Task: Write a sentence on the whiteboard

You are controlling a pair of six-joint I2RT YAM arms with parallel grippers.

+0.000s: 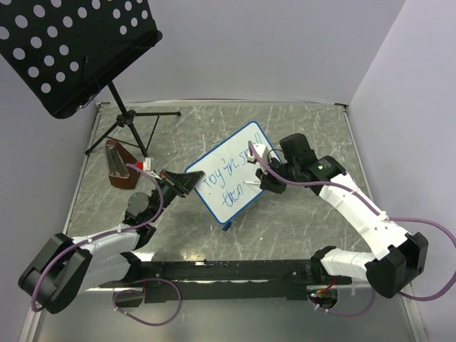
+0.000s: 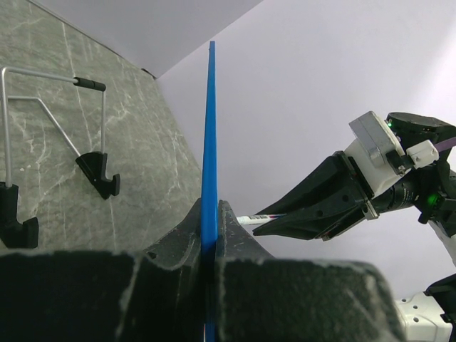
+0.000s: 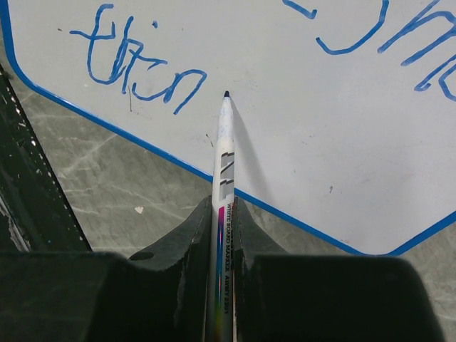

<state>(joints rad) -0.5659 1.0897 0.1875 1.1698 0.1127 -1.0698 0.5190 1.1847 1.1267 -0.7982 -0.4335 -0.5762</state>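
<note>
The blue-framed whiteboard [image 1: 231, 178] is held tilted above the table, and my left gripper [image 1: 179, 183] is shut on its left edge. Seen edge-on in the left wrist view, the whiteboard's frame [image 2: 209, 142] runs up from between the left gripper [image 2: 209, 214] jaws. The sentence [image 1: 229, 173] is in blue in two lines. Its lower word [image 3: 139, 68] reads about "thin". My right gripper [image 3: 225, 214] is shut on a white marker [image 3: 224, 160], whose dark tip sits at the board just right of that word. The right gripper [image 1: 269, 178] is at the board's right side.
A black perforated music stand [image 1: 71, 43] on a tripod stands at the back left. A brown wedge-shaped object [image 1: 121, 167] lies left of the left gripper. Two black clips on a wire frame [image 2: 96, 174] show behind the board in the left wrist view.
</note>
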